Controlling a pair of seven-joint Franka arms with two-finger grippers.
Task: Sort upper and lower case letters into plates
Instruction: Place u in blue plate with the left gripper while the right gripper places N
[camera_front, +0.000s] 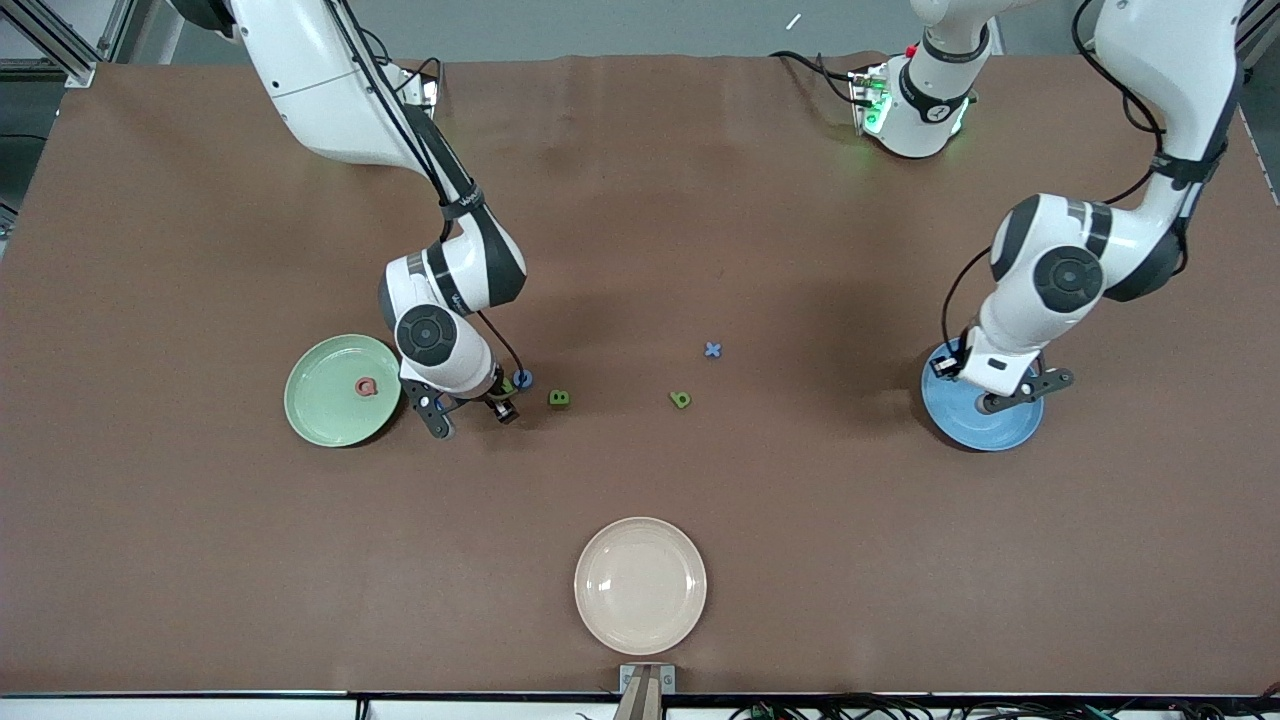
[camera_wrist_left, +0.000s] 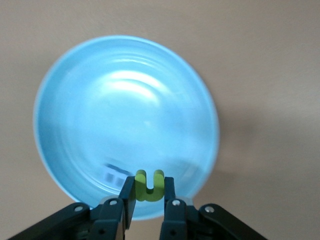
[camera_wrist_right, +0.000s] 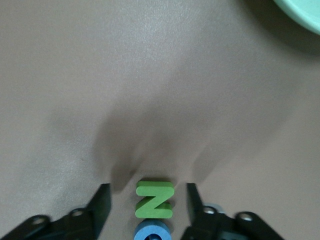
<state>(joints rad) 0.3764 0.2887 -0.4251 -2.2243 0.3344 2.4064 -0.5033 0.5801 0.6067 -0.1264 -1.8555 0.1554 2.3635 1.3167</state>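
My right gripper (camera_front: 503, 400) is low over the table beside the pale mint green plate (camera_front: 325, 400), open, with its fingers either side of the green N (camera_wrist_right: 155, 201). The blue G (camera_front: 522, 379) touches the N. The pink Q (camera_front: 368, 387) lies in the mint plate. My left gripper (camera_wrist_left: 149, 181) is shut on the green n (camera_wrist_left: 149, 186) and holds it over the sky blue plate (camera_front: 985, 425), near its rim. The green B (camera_front: 559, 398), green b (camera_front: 680, 400) and blue x (camera_front: 712, 350) lie mid-table. The blue m is in the sky blue plate.
A cream-white plate (camera_front: 640, 585) sits near the table's front edge, nearer the camera than the letters. The mint plate's rim shows in the right wrist view (camera_wrist_right: 300, 12). The sky blue plate (camera_wrist_left: 125, 120) holds the blue m in the left wrist view.
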